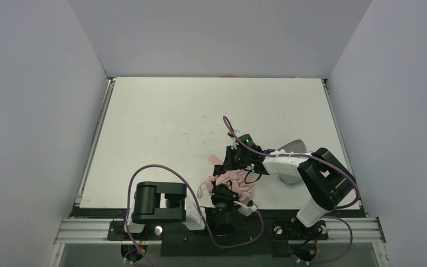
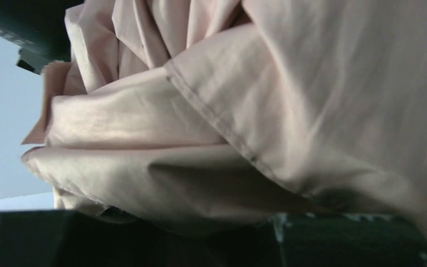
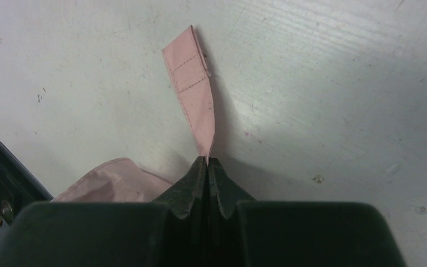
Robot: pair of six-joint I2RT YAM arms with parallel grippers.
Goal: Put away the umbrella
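Observation:
The umbrella [image 1: 234, 183] lies as a crumpled salmon-pink bundle near the table's front edge, between the two arms. My left gripper [image 1: 223, 193] is closed around that bundle. In the left wrist view pink fabric [image 2: 244, 111] fills almost everything and presses on a dark finger [image 2: 144, 242] along the bottom. My right gripper [image 1: 228, 161] is just behind the bundle. Its tips [image 3: 207, 161] are shut on the base of the umbrella's flat pink strap [image 3: 192, 83], which sticks out forward over the white table. The shaft and handle are hidden.
A pale rounded case [image 1: 292, 146] lies on the table to the right, partly covered by the right arm [image 1: 289, 161]. The white table [image 1: 161, 122] runs back to the grey walls. A black rail [image 1: 161, 211] runs along its front edge.

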